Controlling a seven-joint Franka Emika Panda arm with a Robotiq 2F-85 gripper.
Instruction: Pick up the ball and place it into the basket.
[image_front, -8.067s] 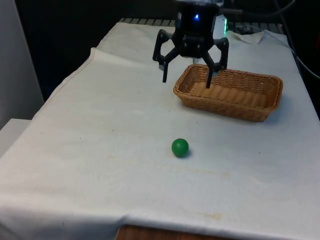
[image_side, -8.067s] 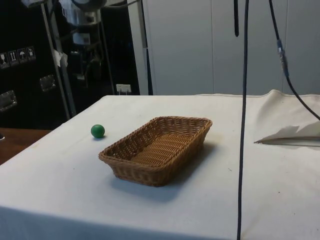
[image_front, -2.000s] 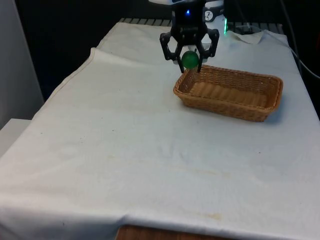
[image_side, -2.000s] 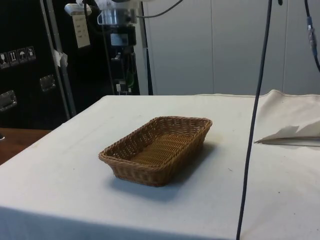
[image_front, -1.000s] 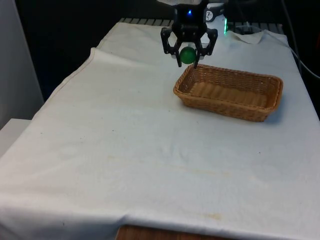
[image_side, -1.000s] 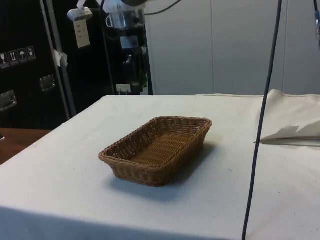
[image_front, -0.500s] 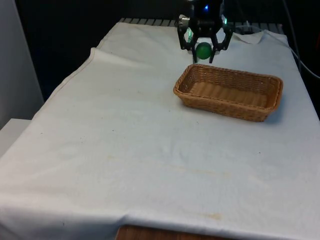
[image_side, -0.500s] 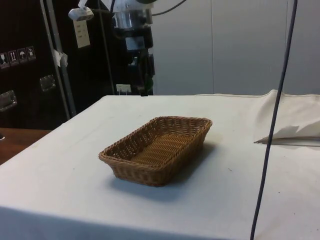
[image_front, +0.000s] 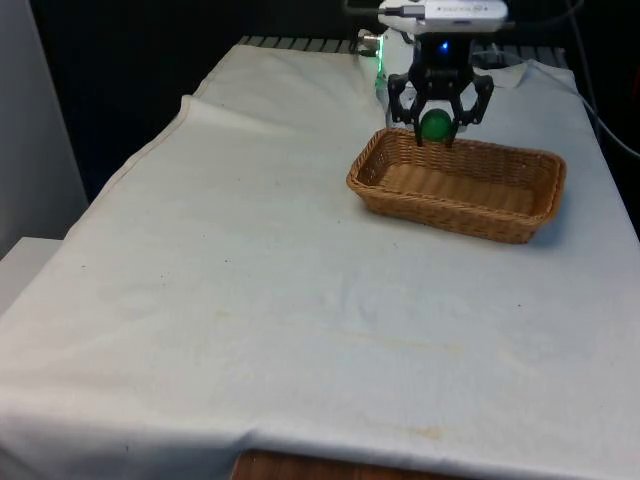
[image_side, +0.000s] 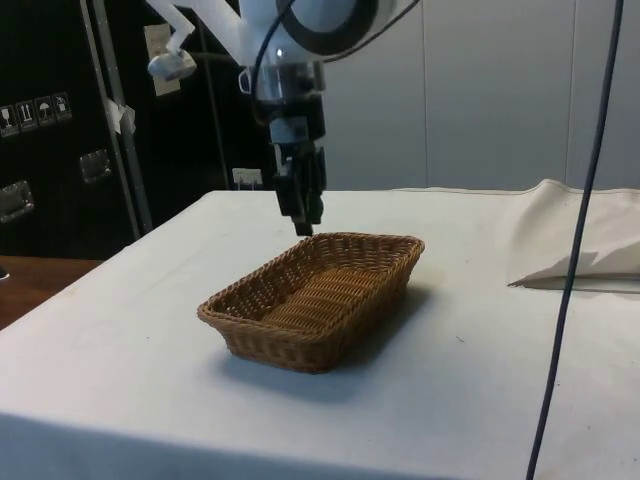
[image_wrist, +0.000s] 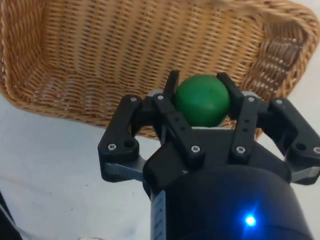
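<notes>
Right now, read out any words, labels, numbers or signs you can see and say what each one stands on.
No text can be read.
Small white pictogram stickers on the dark cabinet in the side view: symbols, too small to make out.
White tag hanging on the dark cabinet: blank or too blurred to tell.
Woven brown wicker basket, green ball in the black two-finger gripper, white cloth: no markings.
</notes>
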